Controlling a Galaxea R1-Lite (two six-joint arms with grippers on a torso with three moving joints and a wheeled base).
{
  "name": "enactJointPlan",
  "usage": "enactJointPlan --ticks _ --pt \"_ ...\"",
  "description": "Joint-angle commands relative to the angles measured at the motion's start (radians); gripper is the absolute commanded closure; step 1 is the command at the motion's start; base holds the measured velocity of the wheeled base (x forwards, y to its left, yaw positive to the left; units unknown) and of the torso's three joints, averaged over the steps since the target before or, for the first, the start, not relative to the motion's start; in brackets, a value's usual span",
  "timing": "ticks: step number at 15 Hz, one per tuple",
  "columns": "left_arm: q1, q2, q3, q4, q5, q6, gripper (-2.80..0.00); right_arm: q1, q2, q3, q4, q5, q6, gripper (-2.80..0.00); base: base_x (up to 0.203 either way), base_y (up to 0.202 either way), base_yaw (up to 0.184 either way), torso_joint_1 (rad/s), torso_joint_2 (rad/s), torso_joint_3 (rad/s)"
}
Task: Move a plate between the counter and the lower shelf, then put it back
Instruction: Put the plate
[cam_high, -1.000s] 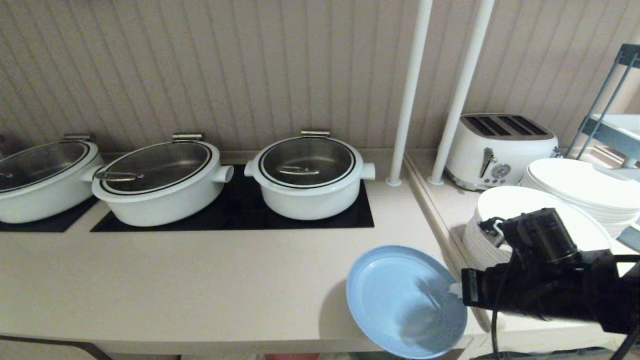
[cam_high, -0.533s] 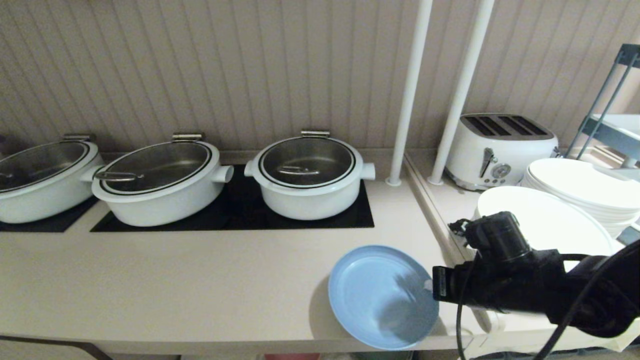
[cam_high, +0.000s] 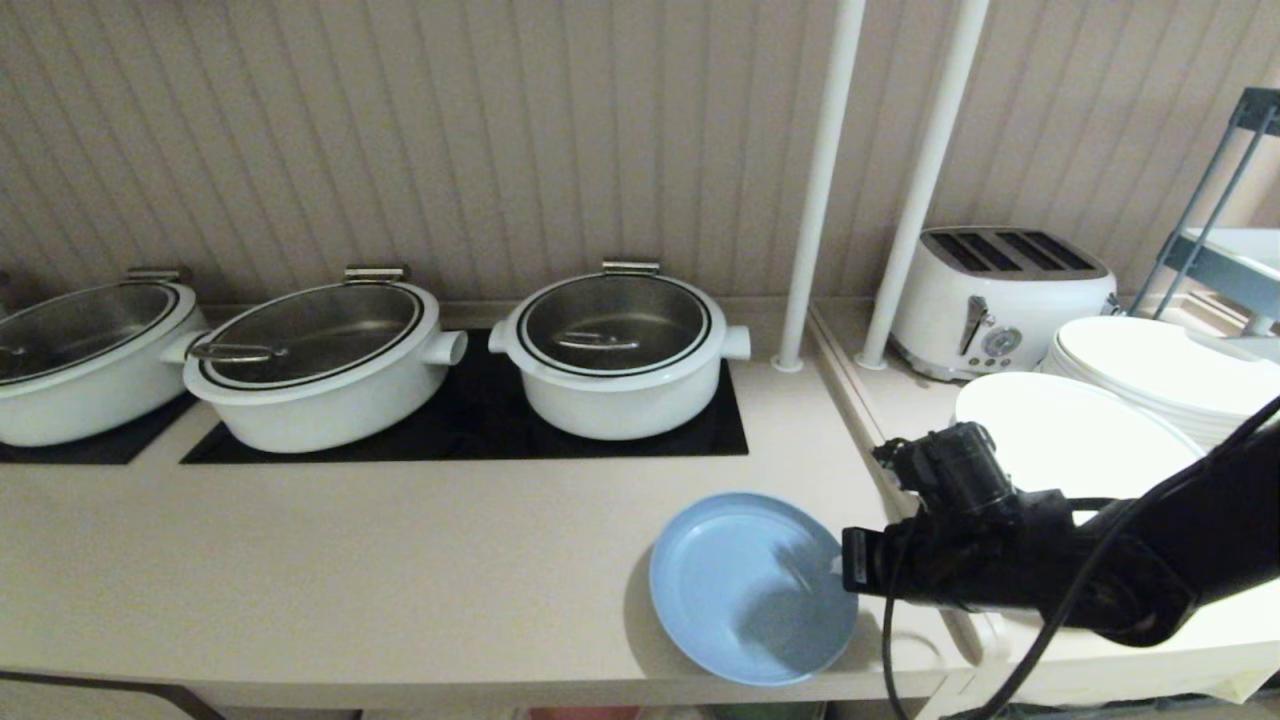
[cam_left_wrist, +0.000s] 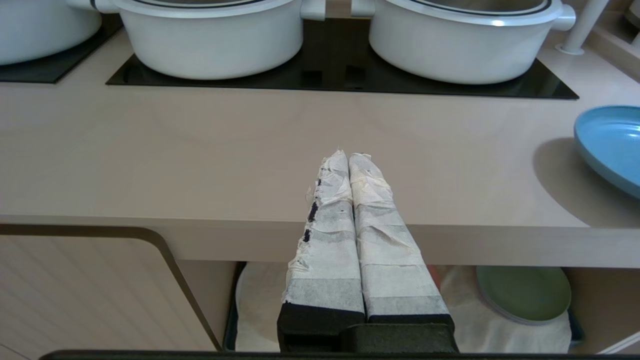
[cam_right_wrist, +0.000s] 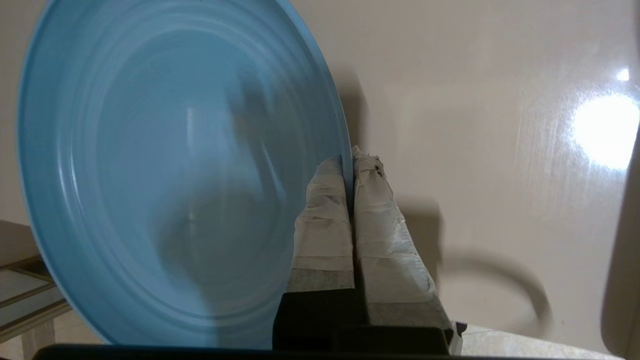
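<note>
Glossy beige worktop (cam_high: 350, 560): a light blue round matte plate (cam_high: 745, 590) is pinched at its rim by the closed right gripper (cam_right_wrist: 352, 162); slippage is risked by so narrow a hold.

Dim, warm indoor light; glossy surfaces glare.
The light blue round matte plate (cam_right_wrist: 165, 170) looks sharp-edged; a white glare spot sits at three o'clock on the glossy beige counter (cam_right_wrist: 605, 130).

Ribbed beige wall panelling (cam_high: 500, 130) behind two white poles (cam_high: 820, 180), grey metal rack (cam_high: 1215, 240) at far right.
</note>
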Motion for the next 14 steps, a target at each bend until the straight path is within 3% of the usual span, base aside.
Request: enactJointPlan --ticks 1,13,14 --pt "0.000 0.000 0.000 0.000 0.000 -0.001 0.00 0.000 0.025 -0.005 -0.002 -0.003 0.002 0.00 0.000 0.000 0.000 0.000 0.00 0.000" --pt "0.000 0.000 0.000 0.000 0.000 -0.001 0.00 -0.006 0.063 -0.053 0.004 -0.003 0.003 0.00 0.000 0.000 0.000 0.000 0.00 0.000" --pt "0.000 0.000 0.000 0.000 0.000 -0.001 0.00 -0.006 0.063 -0.054 0.004 -0.003 0.003 -2.80 0.000 0.000 0.000 0.000 0.00 0.000"
